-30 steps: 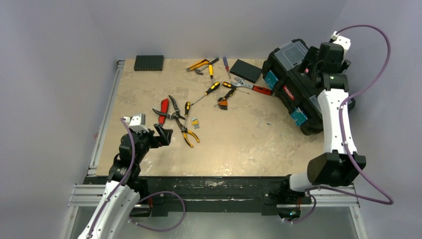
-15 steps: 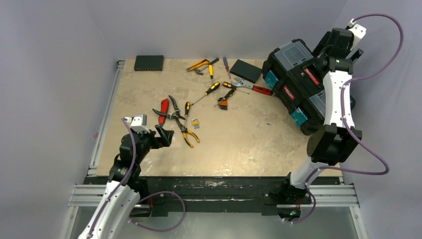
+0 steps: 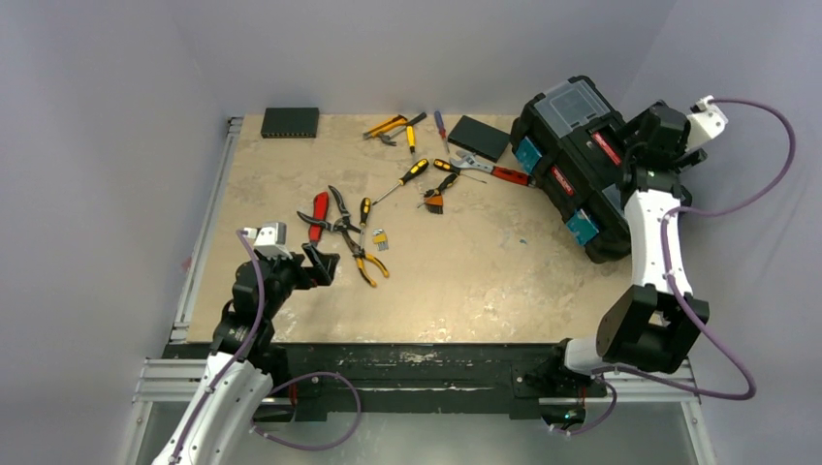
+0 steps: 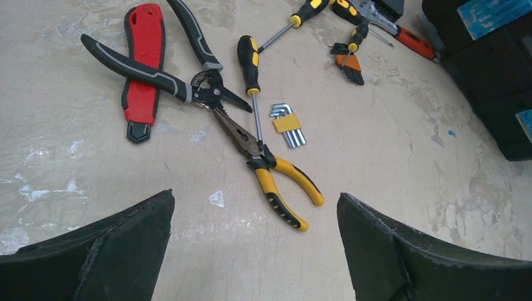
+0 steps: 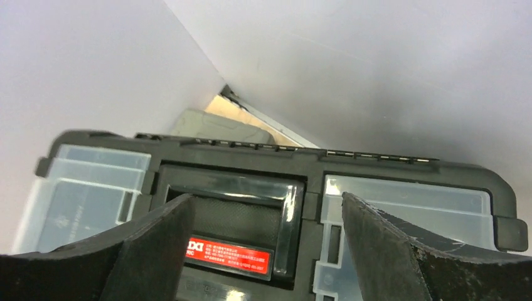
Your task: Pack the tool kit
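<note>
The black toolbox (image 3: pixel 572 160) sits closed at the table's back right, tilted, with blue latches. My right gripper (image 3: pixel 640 160) hovers open over its lid; the right wrist view shows the red-labelled handle (image 5: pixel 229 254) between my fingers and clear compartment lids (image 5: pixel 408 207) on both sides. My left gripper (image 3: pixel 320 263) is open and empty, low over the table's near left. Ahead of it lie yellow-black pliers (image 4: pixel 279 182), grey-black pliers (image 4: pixel 163 75), a red utility knife (image 4: pixel 143 63), a yellow-black screwdriver (image 4: pixel 249 66) and hex keys (image 4: pixel 288 125).
More screwdrivers, a red-handled wrench (image 3: pixel 490 170) and a set of black hex keys in an orange holder lie mid-table toward the back. A flat black box (image 3: pixel 478 138) lies beside the toolbox. A small grey case (image 3: pixel 290 121) sits at the back left corner.
My right arm has swung its wrist from over the toolbox's far side out to the right and lower, now facing the lid handle. The left arm and the tools have not moved.
</note>
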Available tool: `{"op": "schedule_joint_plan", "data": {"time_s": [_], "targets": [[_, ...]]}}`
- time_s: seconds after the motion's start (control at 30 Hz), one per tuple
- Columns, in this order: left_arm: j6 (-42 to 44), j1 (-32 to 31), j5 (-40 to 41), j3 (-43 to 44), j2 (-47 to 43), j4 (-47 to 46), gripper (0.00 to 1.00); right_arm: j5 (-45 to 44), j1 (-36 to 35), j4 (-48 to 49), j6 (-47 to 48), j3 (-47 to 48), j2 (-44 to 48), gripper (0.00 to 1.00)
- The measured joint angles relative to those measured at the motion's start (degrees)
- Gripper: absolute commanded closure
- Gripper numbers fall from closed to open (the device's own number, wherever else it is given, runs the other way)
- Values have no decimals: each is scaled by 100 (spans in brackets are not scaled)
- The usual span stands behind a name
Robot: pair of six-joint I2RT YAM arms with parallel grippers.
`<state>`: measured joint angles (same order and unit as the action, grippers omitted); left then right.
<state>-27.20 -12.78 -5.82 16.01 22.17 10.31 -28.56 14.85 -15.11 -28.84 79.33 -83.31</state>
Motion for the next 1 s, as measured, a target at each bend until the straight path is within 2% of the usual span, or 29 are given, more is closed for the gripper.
{"op": "schedule_joint_plan", "data": {"time_s": [0.17, 0.37, 0.53, 0.67, 0.77, 0.9, 1.0], "targets": [[0, 0, -4, -2, -7, 0, 2, 691, 514, 1071, -844, -922, 505, 18], [0, 0, -7, -2, -22, 0, 3, 1526, 1069, 2247, -1954, -1624, 474, 19], [2, 0, -28, -2, -20, -2, 3, 1873, 1172, 3506, -2682, -2430, 496, 21], [2, 0, -48, -4, -20, -2, 3, 1939, 1189, 4710, -2981, -3008, 507, 25], [2, 0, -63, -4, -13, -9, 3, 1982, 1200, 5493, -3075, -3342, 490, 24], [4, 0, -92, -4, 15, -42, 2, 2072, 1239, 5722, -3150, -3401, 483, 19], [11, 0, -101, -4, 22, -42, 2, 2074, 1255, 5694, -3204, -3386, 481, 19]]}}
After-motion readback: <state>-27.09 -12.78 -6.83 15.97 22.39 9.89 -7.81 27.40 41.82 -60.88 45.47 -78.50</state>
